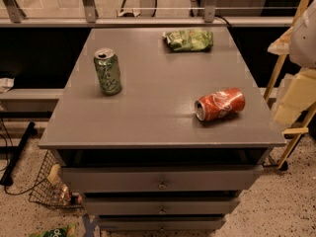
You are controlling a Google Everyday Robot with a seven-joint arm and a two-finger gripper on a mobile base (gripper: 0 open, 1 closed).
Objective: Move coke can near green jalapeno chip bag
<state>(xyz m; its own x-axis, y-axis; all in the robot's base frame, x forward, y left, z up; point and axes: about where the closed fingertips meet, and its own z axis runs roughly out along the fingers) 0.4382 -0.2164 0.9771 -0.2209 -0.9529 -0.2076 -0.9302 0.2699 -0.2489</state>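
Three things lay on the grey flat-topped desk point(158, 83). The red aluminium coke can point(220, 104) with white script lay on its side near the right front edge, its silver top turned toward the front left. The wrinkly green foil jalapeno chip bag point(188, 39) sat at the far edge, well apart from it, and an upright green soda can point(107, 71) stood on the left. The coke can would likely be light, thin-walled and smooth: a hard squeeze would dent it, and on its side it could roll at a nudge. The best hold seemed to be across the middle of the barrel, from above. The pincer could not be made out, so its opening could not be told. A pale rounded shape point(303, 38) at the right edge was perhaps part of the arm.
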